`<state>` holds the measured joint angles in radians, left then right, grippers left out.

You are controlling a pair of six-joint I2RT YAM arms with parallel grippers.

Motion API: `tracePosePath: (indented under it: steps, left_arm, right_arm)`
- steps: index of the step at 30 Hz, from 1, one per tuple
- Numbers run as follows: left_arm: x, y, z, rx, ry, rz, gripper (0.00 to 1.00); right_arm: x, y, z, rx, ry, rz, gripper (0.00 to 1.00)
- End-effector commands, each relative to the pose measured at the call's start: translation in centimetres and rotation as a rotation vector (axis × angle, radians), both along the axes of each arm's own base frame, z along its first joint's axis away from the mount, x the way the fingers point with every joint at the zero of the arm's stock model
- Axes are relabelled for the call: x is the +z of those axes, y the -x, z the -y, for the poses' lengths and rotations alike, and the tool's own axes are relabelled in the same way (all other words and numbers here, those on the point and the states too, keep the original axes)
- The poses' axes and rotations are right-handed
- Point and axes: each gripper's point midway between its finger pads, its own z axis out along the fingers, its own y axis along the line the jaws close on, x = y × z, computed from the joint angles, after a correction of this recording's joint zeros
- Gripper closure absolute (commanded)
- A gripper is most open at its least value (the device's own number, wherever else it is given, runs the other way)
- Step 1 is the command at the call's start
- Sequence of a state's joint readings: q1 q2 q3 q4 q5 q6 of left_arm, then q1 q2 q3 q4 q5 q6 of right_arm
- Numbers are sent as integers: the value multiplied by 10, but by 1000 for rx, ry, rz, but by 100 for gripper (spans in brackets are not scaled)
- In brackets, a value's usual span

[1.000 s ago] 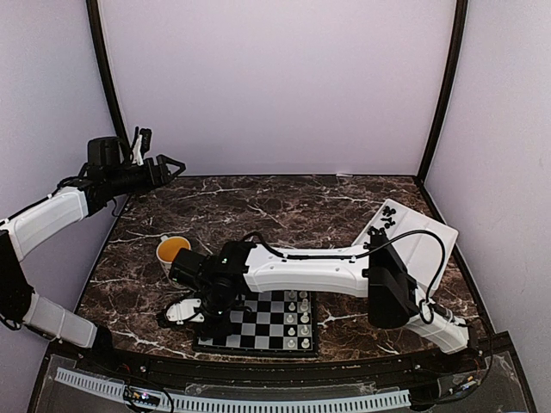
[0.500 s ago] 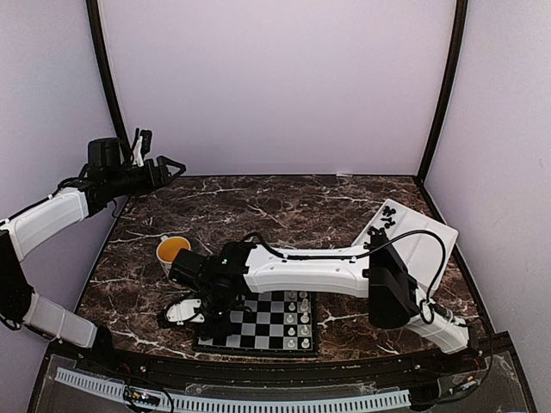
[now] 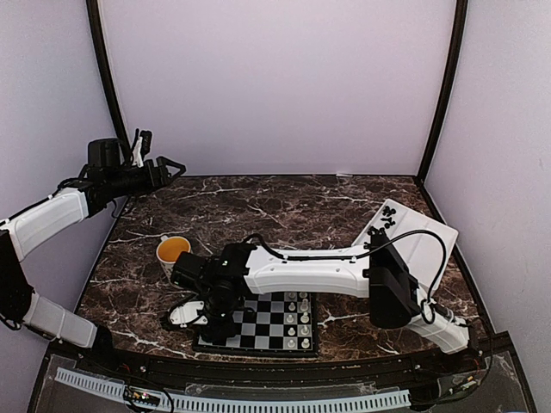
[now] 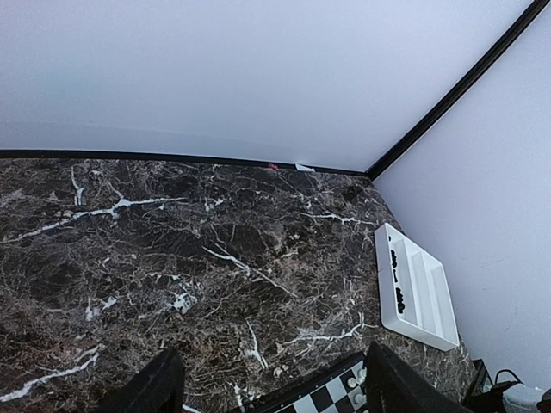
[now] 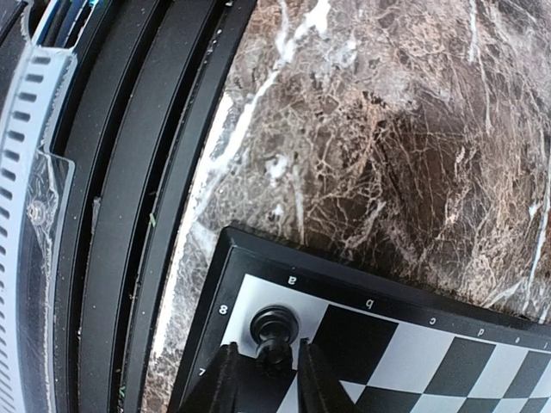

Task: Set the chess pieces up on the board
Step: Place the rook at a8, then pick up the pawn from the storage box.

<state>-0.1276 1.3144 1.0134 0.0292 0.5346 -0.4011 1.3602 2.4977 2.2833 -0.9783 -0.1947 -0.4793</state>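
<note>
Now glossy round-headed black piece (image 5: 274, 325) flanked by right claw (image 5: 268, 348).

blk chess piece (image 5: 274, 327) upright, board (image 5: 405, 344) corner sq

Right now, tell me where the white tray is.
In the top view, the white tray lies far right on the table, near the right wall, beyond the chessboard.
</note>
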Motion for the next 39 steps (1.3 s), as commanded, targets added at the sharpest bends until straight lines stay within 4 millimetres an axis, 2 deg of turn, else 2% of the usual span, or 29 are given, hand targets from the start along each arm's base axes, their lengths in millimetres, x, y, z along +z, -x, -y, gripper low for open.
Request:
tracePosePath:
  steps: [1, 4, 6, 9, 11, 14, 17, 20, 21, 25, 28, 31, 34, 39]
  left_arm:
    - [7, 2, -1, -8, 7, 31, 25]
    - [7, 3, 0, -11, 5, 35, 26]
    - [7, 4, 0, -18, -4, 44, 25]
    - [6, 4, 0, -25, -17, 59, 25]
    - [4, 4, 2, -43, -25, 67, 25]
    - [-1, 3, 6, -69, -49, 81, 26]
    - [-1, 8, 19, -108, -90, 105, 26]
    - [-2, 16, 42, -171, -181, 133, 27]
    - [-3, 21, 56, -196, -208, 140, 27]
    - [-6, 31, 93, -282, -226, 121, 28]
    - [-6, 32, 109, -311, -175, 98, 28]
    - [-8, 35, 125, -342, -156, 77, 29]
    - [-7, 39, 140, -381, -167, 58, 29]
    - [-11, 37, 150, -404, -188, 42, 30]
  right_arm:
    - [14, 3, 0, 9, -16, 25, 72]
    - [18, -1, 6, 20, -7, 54, 68]
    - [24, -9, 21, 31, 18, 70, 61]
    - [45, -31, 48, 16, 8, 63, 56]
    - [76, -52, 68, -12, -54, 68, 56]
    - [98, -89, 101, -87, -80, 104, 56]
    - [105, -128, 147, -209, -70, 110, 57]
    - [114, -181, 197, -403, -119, 104, 59]
    - [113, -206, 223, -497, -125, 96, 60]
    - [104, -268, 302, -799, -164, 49, 67]
    - [91, -300, 359, -997, -171, 45, 73]
    - [77, -322, 407, -1145, -140, 83, 77]
    - [65, -328, 429, -1186, -90, 105, 78]
    - [47, -331, 434, -1188, -41, 99, 79]
